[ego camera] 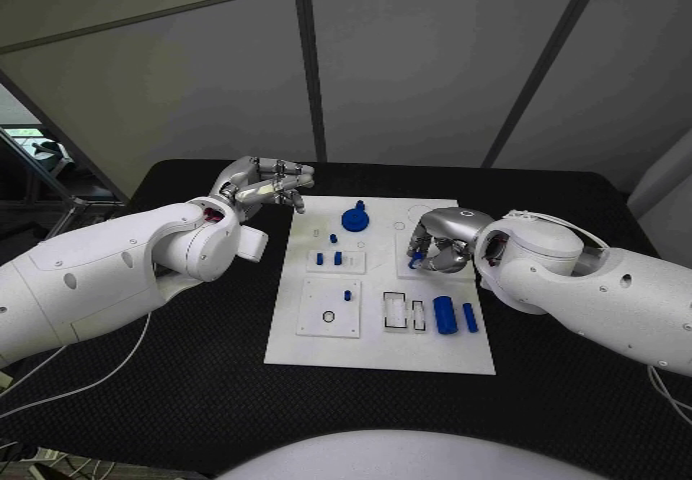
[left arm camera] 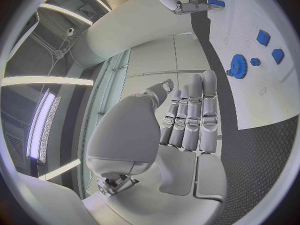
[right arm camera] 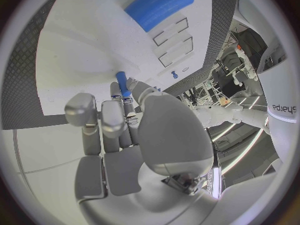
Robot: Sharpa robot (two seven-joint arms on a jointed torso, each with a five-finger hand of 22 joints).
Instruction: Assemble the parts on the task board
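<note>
The white task board lies mid-table. My right hand hovers over its far right part and pinches a small blue peg between thumb and fingers; the right wrist view shows that peg sticking out past the fingertips above the board. My left hand is raised beyond the board's far left corner, holding nothing, its fingers stretched out side by side. A blue gear with a knob stands on the board's far side. Two blue cylinders lie near its right edge.
Two small blue blocks stand in a raised plate on the board's left half, with a tiny blue peg in the plate below. Rectangular slots sit beside the cylinders. Black table surrounds the board.
</note>
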